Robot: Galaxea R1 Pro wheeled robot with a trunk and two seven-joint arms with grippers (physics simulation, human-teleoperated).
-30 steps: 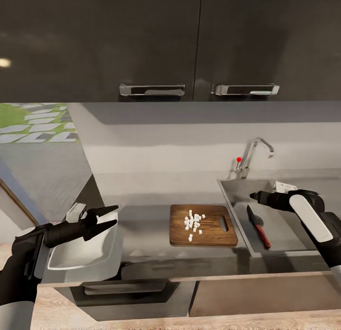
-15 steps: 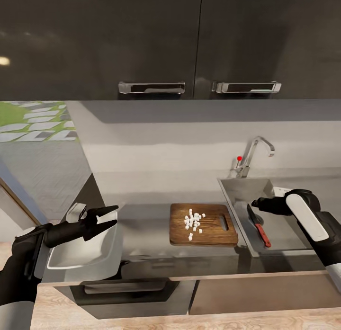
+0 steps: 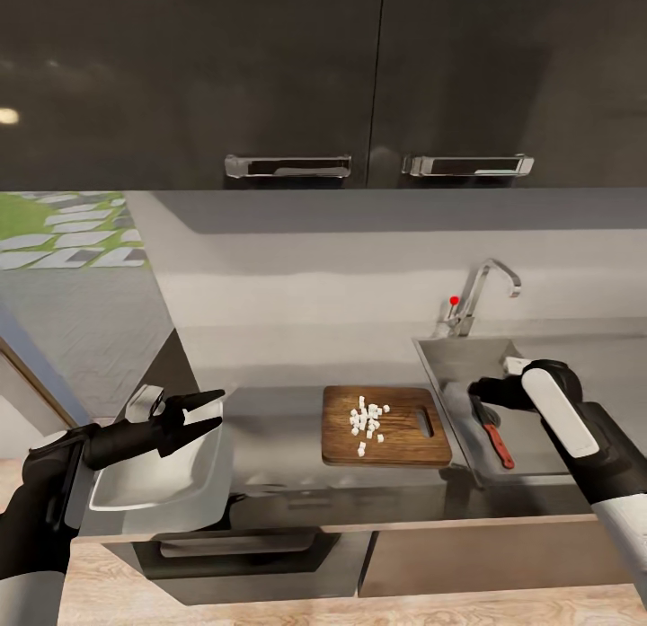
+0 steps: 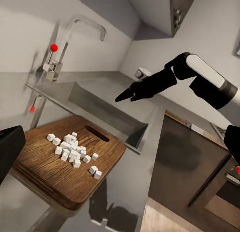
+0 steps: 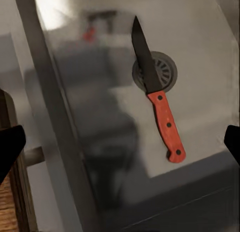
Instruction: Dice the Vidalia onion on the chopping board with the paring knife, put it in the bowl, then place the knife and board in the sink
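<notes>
The paring knife (image 5: 157, 100) lay flat on the floor of the sink (image 3: 456, 355), its blade over the round drain (image 5: 162, 70) and nothing touching it. Over the last second the right gripper (image 3: 476, 392) had drawn back from above the basin toward the sink's near-left edge, close to the chopping board (image 3: 386, 427); its dark fingers appeared spread wide open and held nothing. So the knife step looked finished, out of order, since the diced onion (image 3: 367, 421) still sat in a loose heap on the board, which rested on the counter (image 3: 270, 428) just beside the sink. The left gripper (image 3: 202, 418) hovered unmoved over the white bowl (image 3: 153, 496) at the counter's left end, fingers spread and empty. The bowl looked empty, so moving the dice was probably next.
</notes>
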